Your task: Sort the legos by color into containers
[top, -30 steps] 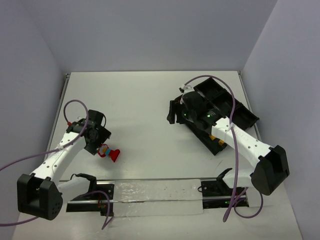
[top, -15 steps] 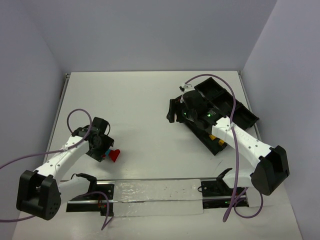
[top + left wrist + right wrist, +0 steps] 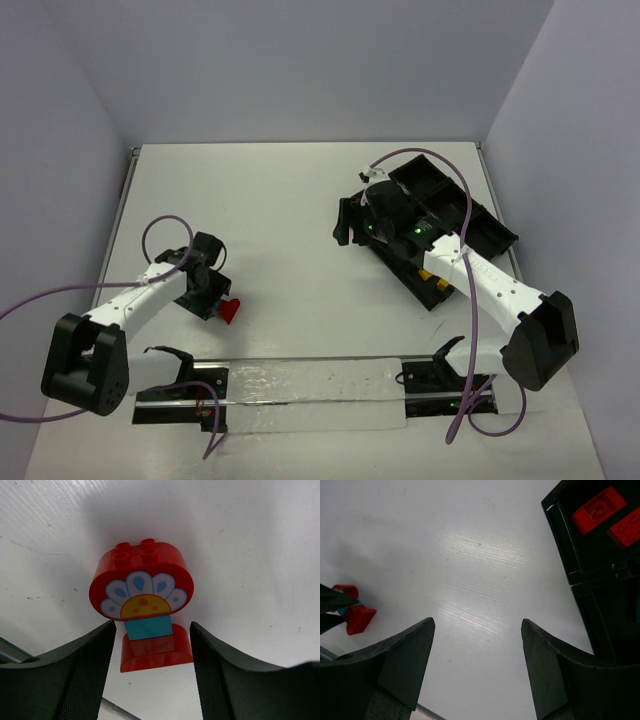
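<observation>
A lego clump [image 3: 145, 610] lies on the white table: a red rounded brick with a flower print, a cyan brick and a red base. My left gripper [image 3: 152, 680] is open, its jaws flanking the red base without touching it. In the top view the gripper [image 3: 213, 298] sits right at the clump [image 3: 230, 311]. My right gripper [image 3: 477, 645] is open and empty, hovering over bare table beside the black divided tray [image 3: 555, 520]. Two red bricks [image 3: 598, 507] lie in one tray compartment. The clump also shows far off in the right wrist view [image 3: 356, 616].
The black tray [image 3: 497, 236] lies slanted at the right of the table, partly hidden under my right arm. Small yellow pieces [image 3: 437, 284] show at its near end. A clear plastic strip [image 3: 310, 392] runs along the near edge between the arm bases.
My left gripper has come down and to the right onto the clump, its jaws now either side of the base. The right arm has not moved.
</observation>
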Motion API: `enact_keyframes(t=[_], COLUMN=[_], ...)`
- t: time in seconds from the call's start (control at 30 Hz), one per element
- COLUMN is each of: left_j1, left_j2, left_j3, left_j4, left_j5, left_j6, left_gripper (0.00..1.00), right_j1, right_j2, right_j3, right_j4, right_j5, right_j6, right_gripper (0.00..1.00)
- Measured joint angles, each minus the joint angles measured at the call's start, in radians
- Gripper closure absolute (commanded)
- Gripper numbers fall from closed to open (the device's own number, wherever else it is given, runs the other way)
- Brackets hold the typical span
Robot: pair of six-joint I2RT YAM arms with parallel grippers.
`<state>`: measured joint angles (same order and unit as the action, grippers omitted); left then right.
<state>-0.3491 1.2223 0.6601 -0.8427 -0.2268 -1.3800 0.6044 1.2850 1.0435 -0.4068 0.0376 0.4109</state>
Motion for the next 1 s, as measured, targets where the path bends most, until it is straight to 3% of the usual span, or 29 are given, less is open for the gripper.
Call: enact_keyframes(t=[0.1, 0.6, 1.0], left_j1=[-0.011, -0.018, -0.019], left_j2=[0.007, 0.084, 0.077], left_j3=[-0.002, 0.035, 0.227], left_j4=[0.012, 0.069, 0.062], left_j5=[0.0, 0.003, -0.011], left_j6=[-0.001, 0.051, 0.227], left_gripper=[0.39, 0.99, 1.0], right_j1=[0.0, 0.0, 0.0], right_j2=[0.0, -0.048, -0.074], right_j3=[0.0, -0.001, -0.002], right_j4=[0.0, -0.006, -0.006], right_j5=[0.0, 0.018, 0.014], right_j6=[0.0, 0.0, -0.001], right_gripper=[0.22, 0.22, 0.21])
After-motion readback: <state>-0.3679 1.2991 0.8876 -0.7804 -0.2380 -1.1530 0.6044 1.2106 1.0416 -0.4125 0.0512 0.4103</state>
